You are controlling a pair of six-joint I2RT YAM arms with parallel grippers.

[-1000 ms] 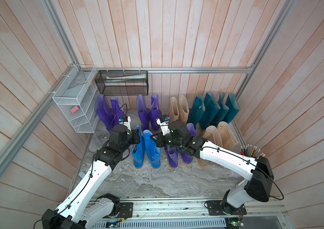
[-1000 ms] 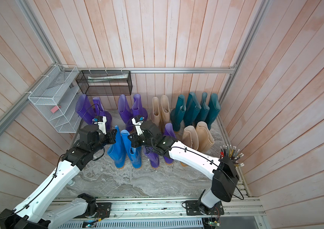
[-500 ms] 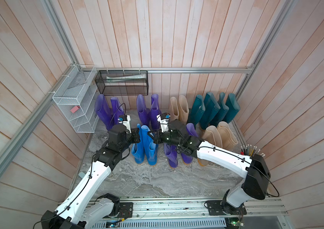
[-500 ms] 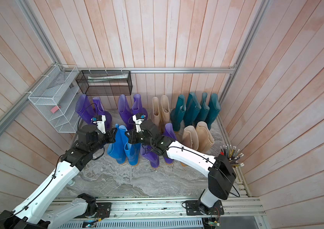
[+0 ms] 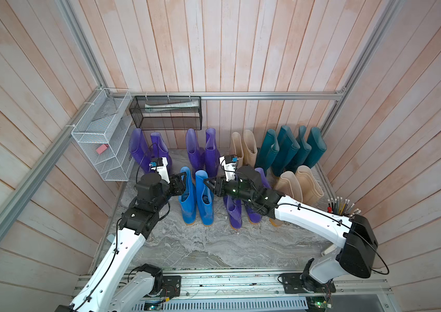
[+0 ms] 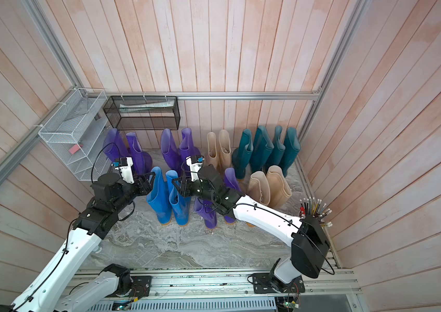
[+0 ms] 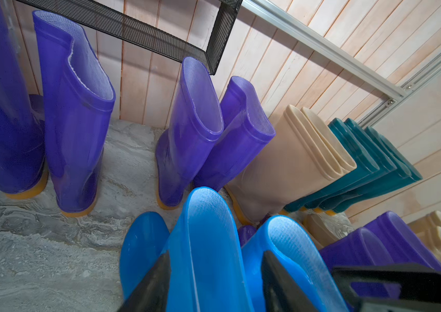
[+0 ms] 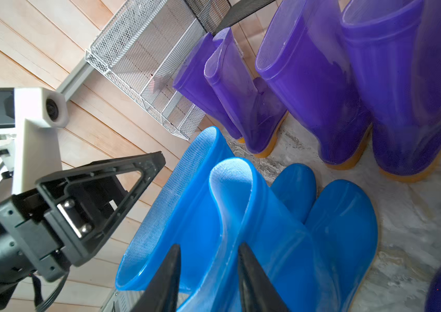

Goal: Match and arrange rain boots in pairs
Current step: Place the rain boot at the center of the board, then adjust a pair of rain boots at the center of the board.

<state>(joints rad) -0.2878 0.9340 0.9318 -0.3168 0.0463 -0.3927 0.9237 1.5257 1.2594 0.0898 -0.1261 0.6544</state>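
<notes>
Blue rubber marks the middle of the marble-patterned surface (image 5: 200,248): the left blue boot (image 5: 188,206) and the right blue boot (image 5: 205,209) stand upright on orange soles, just beside each other, toes toward the back row; the left pincer (image 5: 180,184) reaches in at the top of the left blue boot, and the left wrist view shows its fingers (image 7: 157,281) spread wide, one outside that shaft and one in the gap between the two blue boots, released rather than squeezing; the right pincer (image 5: 209,186) meets the rim of the right blue boot from the other side, and the right wrist view shows its fingers (image 8: 168,278) parted astride the rim's thin wall, a gap showing beside it, so it too is released; along the back wall stand a purple pair (image 5: 146,151), a second purple pair (image 5: 200,151), a beige pair (image 5: 245,148) and four dark teal boots (image 5: 289,151) packed close together; a second beige pair (image 5: 299,186) stands in front of the teal ones near the right wall; a third purple pair (image 5: 234,216) stands just beside the right blue boot, partly hidden under the right arm; a white wire rack (image 5: 100,140) hangs on the left wall, a black mesh basket (image 5: 168,116) on the back wall, and a cup of pencils (image 5: 342,206) sits at the right edge
</notes>
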